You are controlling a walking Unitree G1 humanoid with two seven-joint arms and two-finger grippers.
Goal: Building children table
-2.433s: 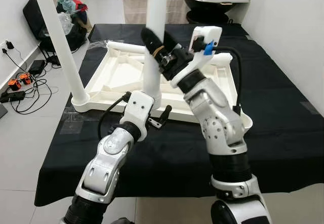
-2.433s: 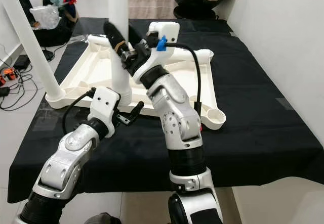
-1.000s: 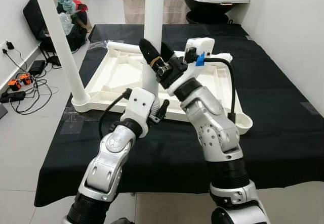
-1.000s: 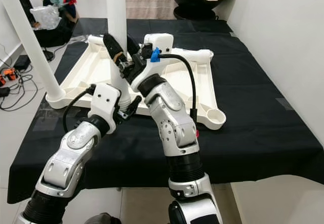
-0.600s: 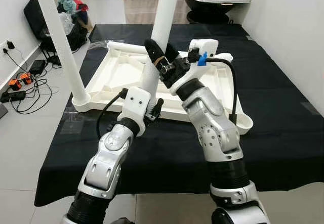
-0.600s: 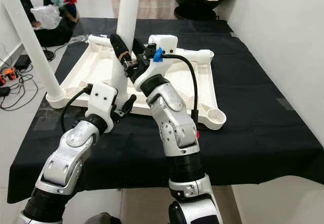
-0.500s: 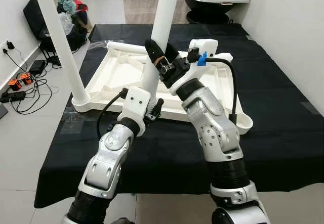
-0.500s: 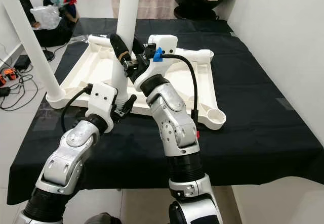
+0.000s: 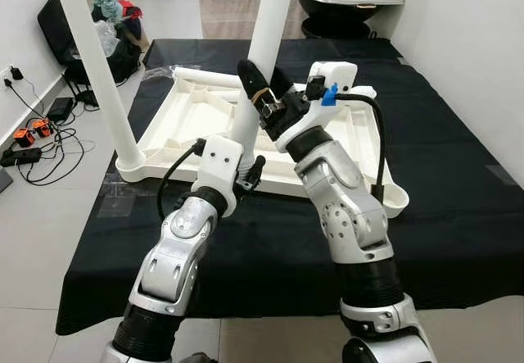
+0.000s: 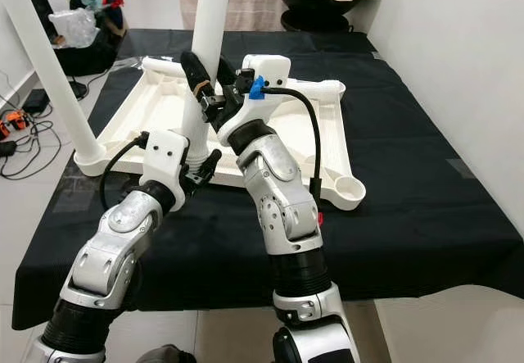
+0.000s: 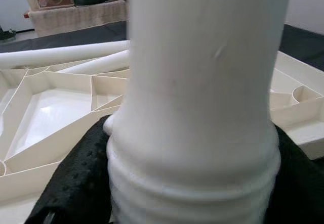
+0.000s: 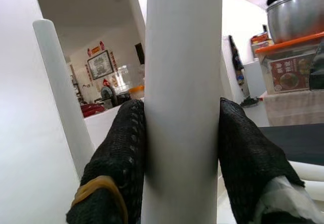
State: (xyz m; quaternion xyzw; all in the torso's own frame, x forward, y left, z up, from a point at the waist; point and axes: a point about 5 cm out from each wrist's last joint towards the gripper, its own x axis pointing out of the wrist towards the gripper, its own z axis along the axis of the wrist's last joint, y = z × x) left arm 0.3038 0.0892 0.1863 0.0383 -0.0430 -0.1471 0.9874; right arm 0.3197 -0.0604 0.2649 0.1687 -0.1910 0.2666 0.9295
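Two mesh-padded hands, left hand (image 9: 248, 172), right hand (image 9: 260, 84), clamp smooth white tubular leg (image 9: 264, 47).

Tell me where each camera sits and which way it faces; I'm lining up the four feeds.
Left eye: on the head, looking forward and down at the upturned tabletop; both silver arms show.
Right eye: same scene.
Left wrist: along the left claw at the held leg, near its threaded end.
Right wrist: along the right claw, clamped higher on that leg.
Both wrist views share that leg; another leg stands fitted in a corner.
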